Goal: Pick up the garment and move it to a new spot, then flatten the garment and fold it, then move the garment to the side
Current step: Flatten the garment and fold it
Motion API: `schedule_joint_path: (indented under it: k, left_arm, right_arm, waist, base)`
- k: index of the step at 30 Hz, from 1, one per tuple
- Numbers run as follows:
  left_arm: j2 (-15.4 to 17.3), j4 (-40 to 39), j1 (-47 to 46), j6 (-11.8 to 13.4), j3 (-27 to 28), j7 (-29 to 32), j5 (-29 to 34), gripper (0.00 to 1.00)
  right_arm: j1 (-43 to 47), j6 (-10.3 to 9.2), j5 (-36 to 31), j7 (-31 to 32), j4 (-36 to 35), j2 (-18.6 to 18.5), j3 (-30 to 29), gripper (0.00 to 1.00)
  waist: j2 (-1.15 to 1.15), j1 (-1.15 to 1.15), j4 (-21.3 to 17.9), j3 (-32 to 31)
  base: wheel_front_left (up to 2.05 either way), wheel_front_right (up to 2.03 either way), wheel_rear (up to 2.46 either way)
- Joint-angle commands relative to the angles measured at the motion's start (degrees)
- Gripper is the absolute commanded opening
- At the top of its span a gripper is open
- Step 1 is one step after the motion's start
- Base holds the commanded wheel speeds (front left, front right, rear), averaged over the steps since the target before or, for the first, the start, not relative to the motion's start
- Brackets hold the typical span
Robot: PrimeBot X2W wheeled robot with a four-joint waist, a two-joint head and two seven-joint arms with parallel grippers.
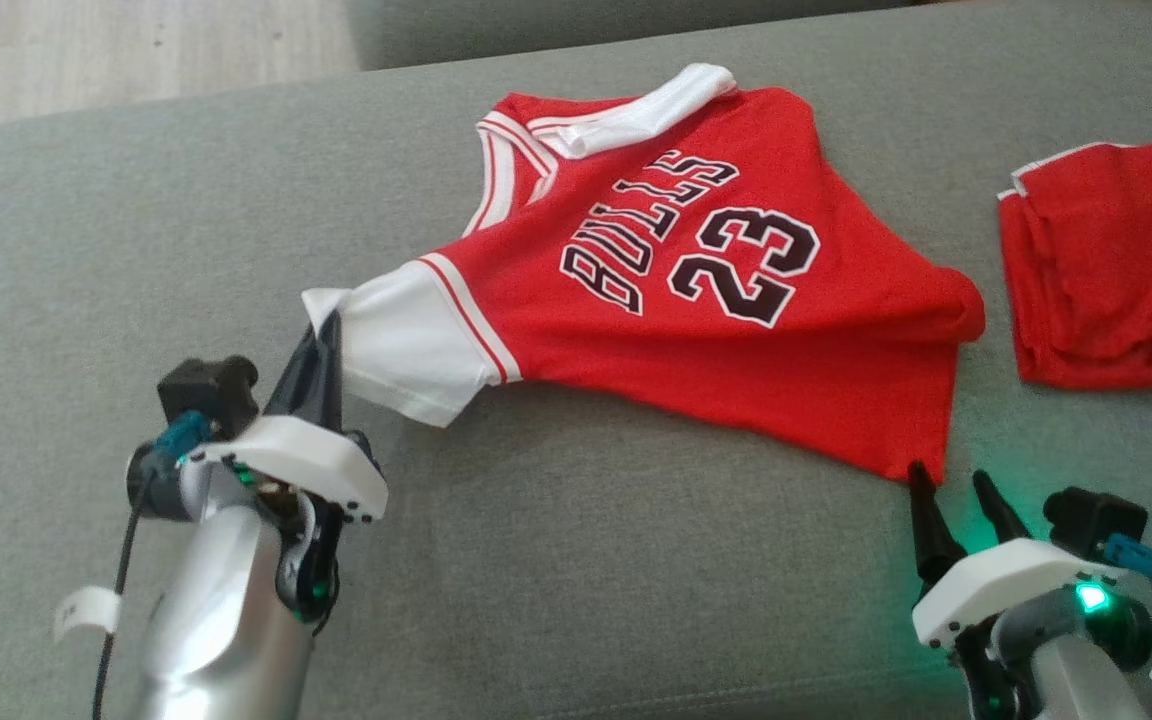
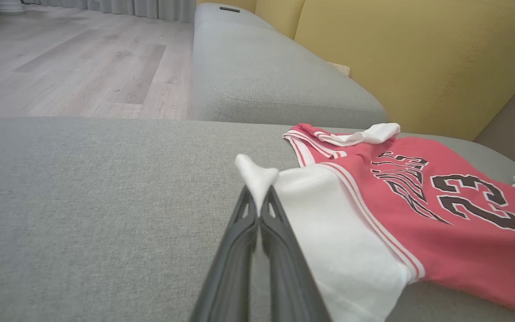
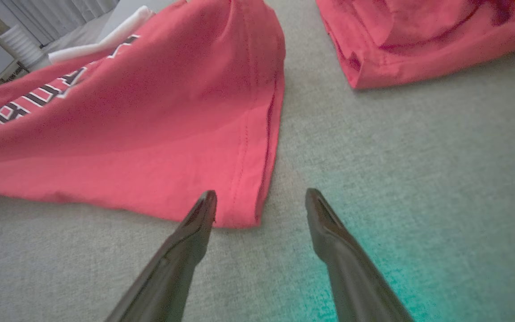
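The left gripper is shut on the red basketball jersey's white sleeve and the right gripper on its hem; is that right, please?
The right gripper is not shut: its jaws stand open at the hem corner, as the right wrist view shows.

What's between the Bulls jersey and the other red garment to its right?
Nothing but bare grey cushion separates the jersey from the red garment; head and right wrist views show it.

You're working over a broad grey fabric sofa seat (image 1: 136, 250). On the far side sits a second grey cushion (image 2: 262, 76), with mustard-yellow back cushions (image 2: 418, 58) to its right. Pale wood floor (image 2: 69, 67) runs off far left toward grey curtains (image 2: 150, 6) — soft, even daylight.
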Motion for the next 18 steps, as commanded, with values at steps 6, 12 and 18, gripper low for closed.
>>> schedule_joint_path:
  k: [6, 12, 18]
  left_arm:
    - [0.29, -4.23, 0.74, 0.28, 1.82, -0.71, -0.23, 0.0]
    - [0.04, -5.5, 1.4, 0.52, 1.19, -0.71, -0.67, 0.0]
    - [-0.03, -5.49, 1.71, 0.59, 0.95, -0.71, -0.96, 0.0]
  right_arm:
    - [-1.7, -0.05, 3.75, 0.9, 1.91, -0.28, 2.32, 1.0]
    - [-3.0, -0.05, 6.63, 0.67, 3.74, -0.28, 5.87, 1.0]
    - [-4.79, -0.05, 5.17, -0.47, 5.3, -0.28, 8.18, 0.0]
  waist:
    - [0.0, 0.0, 1.78, -0.67]
    - [0.0, 0.0, 2.66, -0.45]
    - [0.0, 0.0, 3.23, -0.65]
  base:
    - [0.0, 0.0, 0.0]
    - [0.0, 0.0, 0.0]
    - [0.0, 0.0, 0.0]
